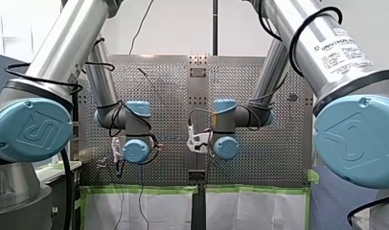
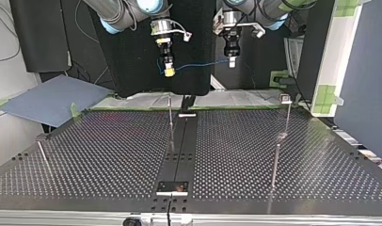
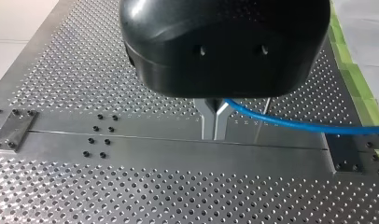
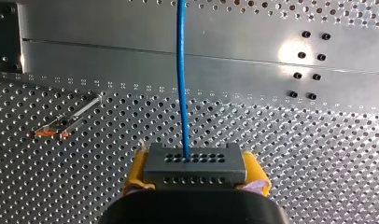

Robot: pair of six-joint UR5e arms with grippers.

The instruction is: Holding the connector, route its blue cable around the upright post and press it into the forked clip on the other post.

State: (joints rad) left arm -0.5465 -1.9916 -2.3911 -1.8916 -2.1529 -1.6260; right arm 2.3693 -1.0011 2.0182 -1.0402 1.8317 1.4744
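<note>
In the right wrist view my right gripper [image 4: 195, 184] has its yellow pads [image 4: 134, 175] shut on a grey connector [image 4: 195, 164]. The blue cable [image 4: 181, 70] leaves the connector straight ahead. In the top view that gripper [image 2: 169, 71] hangs high above the table's far edge. The cable [image 2: 198, 65] spans across to my left gripper [image 2: 232, 62]. In the left wrist view the metal fingers [image 3: 208, 122] are shut on the blue cable [image 3: 290, 124], which trails off sideways. A thin upright post [image 2: 171, 123] stands mid-table. A clip-topped post [image 2: 286, 100] stands at the top view's right.
A dark centre rail [image 2: 180, 155] runs across the perforated table [image 2: 95, 155]. Another thin post [image 2: 275, 165] stands near the top view's right front, and a short one [image 2: 42, 151] at its left. Green tape edges the far side [image 2: 142, 107].
</note>
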